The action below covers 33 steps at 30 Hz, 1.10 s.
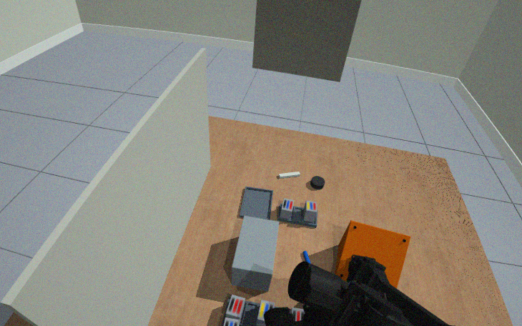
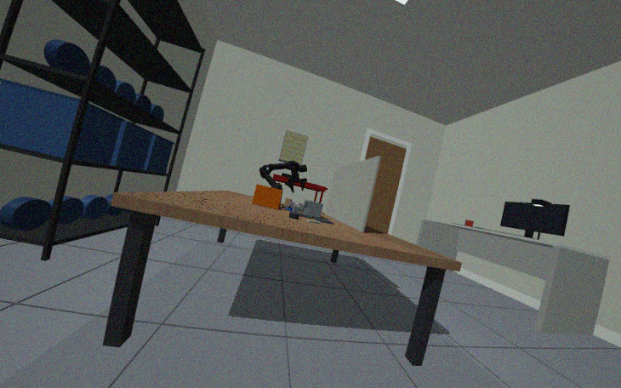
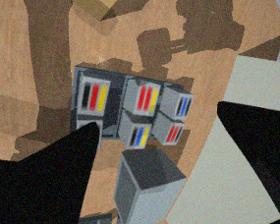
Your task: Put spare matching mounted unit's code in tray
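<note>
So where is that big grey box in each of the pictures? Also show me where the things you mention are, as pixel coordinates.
Top: the grey box [image 1: 256, 247] [image 2: 313, 208] [image 3: 154, 198] is below centre, just under the shallow tray [image 1: 257, 203].
Exterior: small, near the middle, on the tabletop right of the orange block [image 1: 376, 247] [image 2: 267, 196].
Wrist: bottom, slightly right of centre.
Shared landmark: the pale upright panel [image 1: 174, 149] [image 2: 354, 192] [image 3: 255, 84].

Field notes: box [image 1: 373, 249] [image 2: 267, 196] orange, black dots near corners. Pen-like rod [image 1: 305, 257] plain blue. Puck [image 1: 317, 181] black. Tabletop [image 1: 295, 149] [image 2: 216, 222] brown, dark-speckled toward one corner. One spare [image 3: 93, 95] bore black, red and yellow stripes; the block [image 3: 149, 184] [image 1: 256, 247] was grey.
</note>
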Each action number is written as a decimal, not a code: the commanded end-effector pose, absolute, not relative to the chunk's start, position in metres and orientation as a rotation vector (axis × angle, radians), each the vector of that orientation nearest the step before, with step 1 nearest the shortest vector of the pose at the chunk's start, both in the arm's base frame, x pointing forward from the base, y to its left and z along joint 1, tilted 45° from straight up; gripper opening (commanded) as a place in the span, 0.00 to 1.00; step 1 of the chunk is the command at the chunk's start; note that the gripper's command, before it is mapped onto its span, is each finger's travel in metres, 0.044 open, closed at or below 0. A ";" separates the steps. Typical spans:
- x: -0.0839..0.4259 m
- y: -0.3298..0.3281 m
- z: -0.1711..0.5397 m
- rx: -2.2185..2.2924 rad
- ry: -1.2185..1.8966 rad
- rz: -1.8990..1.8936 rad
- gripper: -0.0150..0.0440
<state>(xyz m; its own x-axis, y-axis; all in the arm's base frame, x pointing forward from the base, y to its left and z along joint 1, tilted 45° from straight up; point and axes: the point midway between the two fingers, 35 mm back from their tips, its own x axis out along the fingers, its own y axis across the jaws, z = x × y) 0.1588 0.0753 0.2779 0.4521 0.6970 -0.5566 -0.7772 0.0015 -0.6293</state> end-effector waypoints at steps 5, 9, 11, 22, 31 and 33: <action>0.225 0.040 0.263 -0.618 0.489 1.123 1.00; 0.260 0.017 0.251 -0.381 0.680 1.057 1.00; 0.279 0.004 0.241 -0.261 0.771 1.009 1.00; 0.334 -0.043 0.196 0.162 1.078 0.817 1.00; 0.334 -0.043 0.196 0.162 1.078 0.817 1.00; 0.334 -0.043 0.196 0.162 1.078 0.817 1.00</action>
